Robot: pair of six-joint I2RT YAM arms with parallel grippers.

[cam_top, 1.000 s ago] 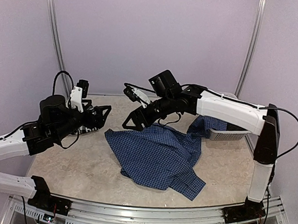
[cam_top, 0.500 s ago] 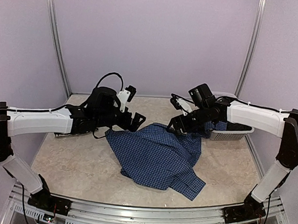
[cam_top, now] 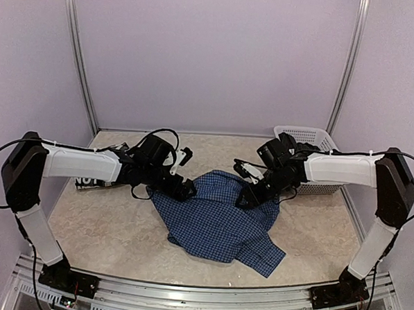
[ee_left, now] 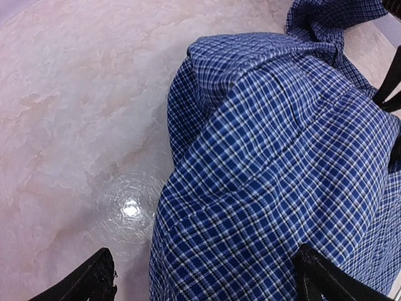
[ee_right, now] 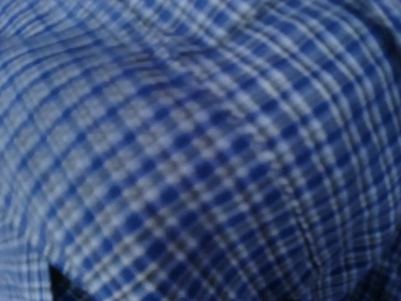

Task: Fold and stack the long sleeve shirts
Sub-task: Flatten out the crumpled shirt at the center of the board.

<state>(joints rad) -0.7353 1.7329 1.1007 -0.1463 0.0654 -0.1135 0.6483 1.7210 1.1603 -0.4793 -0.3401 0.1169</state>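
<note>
A blue long sleeve shirt with a fine dark check lies crumpled in the middle of the table. My left gripper is low at its upper left edge. In the left wrist view it is open, with the shirt's edge between the wide-set fingertips. My right gripper presses into the shirt's upper right part. Blurred blue check cloth fills the right wrist view and hides its fingers. A black-and-white plaid shirt with white letters lies at the left, partly under my left arm.
A white plastic basket stands at the back right near the wall. Bare marbled tabletop lies left of the blue shirt. Metal posts rise at the back corners.
Both arms have dropped onto the blue shirt: the left from the left side to its upper left edge, the right outward and down onto its upper right part.
</note>
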